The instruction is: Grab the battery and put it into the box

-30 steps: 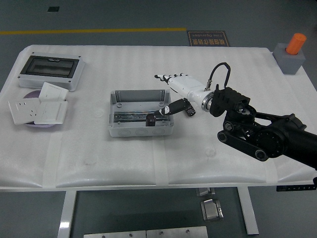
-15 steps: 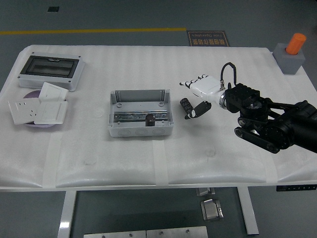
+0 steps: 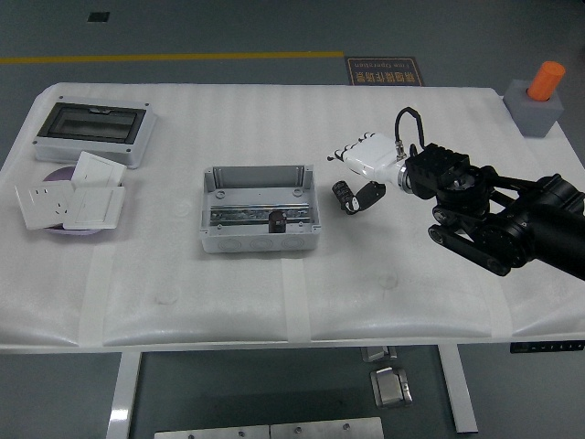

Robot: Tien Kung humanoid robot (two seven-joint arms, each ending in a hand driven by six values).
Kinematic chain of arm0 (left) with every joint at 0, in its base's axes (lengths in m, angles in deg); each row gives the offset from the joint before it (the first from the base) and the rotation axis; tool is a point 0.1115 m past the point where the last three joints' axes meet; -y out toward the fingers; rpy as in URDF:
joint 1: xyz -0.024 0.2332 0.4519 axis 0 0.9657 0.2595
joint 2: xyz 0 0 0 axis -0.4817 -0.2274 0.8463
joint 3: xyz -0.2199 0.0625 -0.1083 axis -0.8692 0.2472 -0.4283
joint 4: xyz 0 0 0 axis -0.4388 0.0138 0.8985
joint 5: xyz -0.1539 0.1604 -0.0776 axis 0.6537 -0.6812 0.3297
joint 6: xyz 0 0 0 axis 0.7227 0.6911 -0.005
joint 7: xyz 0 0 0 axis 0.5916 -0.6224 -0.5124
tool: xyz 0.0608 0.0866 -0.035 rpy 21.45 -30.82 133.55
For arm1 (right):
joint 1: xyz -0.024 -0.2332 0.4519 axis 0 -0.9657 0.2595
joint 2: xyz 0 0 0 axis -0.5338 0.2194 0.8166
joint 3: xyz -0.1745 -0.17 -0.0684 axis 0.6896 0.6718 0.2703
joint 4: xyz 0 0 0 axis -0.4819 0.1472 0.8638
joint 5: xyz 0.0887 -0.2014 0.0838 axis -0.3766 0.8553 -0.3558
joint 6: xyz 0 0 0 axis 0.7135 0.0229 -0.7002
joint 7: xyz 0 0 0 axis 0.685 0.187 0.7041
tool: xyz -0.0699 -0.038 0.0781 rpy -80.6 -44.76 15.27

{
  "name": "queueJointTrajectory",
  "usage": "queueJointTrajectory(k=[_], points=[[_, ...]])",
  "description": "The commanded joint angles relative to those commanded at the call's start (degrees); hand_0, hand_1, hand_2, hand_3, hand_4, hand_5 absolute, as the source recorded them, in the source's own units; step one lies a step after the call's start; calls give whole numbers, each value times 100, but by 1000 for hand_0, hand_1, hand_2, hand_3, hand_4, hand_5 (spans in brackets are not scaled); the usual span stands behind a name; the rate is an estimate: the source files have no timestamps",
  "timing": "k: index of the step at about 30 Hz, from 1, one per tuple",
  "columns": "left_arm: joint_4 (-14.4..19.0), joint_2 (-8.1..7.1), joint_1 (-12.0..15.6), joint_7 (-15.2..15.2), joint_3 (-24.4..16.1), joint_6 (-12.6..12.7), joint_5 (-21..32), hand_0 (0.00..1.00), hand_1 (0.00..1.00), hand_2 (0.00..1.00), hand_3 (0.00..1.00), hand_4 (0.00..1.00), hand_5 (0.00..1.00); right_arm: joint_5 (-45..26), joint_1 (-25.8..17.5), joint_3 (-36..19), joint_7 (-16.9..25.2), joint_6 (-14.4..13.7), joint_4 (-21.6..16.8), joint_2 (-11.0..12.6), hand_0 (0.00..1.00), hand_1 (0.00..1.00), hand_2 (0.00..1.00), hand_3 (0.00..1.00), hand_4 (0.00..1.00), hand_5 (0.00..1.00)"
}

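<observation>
Head view: one grey box (image 3: 260, 209) sits mid-surface (image 3: 366, 293) holding one dark battery (image 3: 276, 219); a second battery (image 3: 344, 195) lies just right of the box. One right hand (image 3: 363, 165) hovers beside that second battery, fingers relaxed and empty, fingertips partly hard to resolve.

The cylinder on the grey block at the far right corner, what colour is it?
Orange cylinder, head view.

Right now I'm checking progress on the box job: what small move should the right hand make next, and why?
Probably close the fingers on the battery on the table beside the box. The right hand hovers open just over it, and another small dark piece already sits in the box.
</observation>
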Motion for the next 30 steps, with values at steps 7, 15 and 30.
queueJointTrajectory(k=[7, 15, 30], points=[[0, -13, -9, -3, -1, -11, -18, 484, 589, 408, 521, 476, 262, 191, -65, -138, 87, 165, 91, -61, 863, 702, 805, 833, 638, 375], [0, -16, -30, 10, 3, -14, -25, 484, 589, 408, 521, 474, 262, 162, -38, -164, 147, 297, 91, -76, 863, 700, 801, 826, 616, 354], [0, -5, -50, 8, -19, -14, -70, 484, 590, 406, 521, 466, 265, -1, -8, -73, 124, 533, 148, -66, 883, 711, 811, 855, 650, 373]])
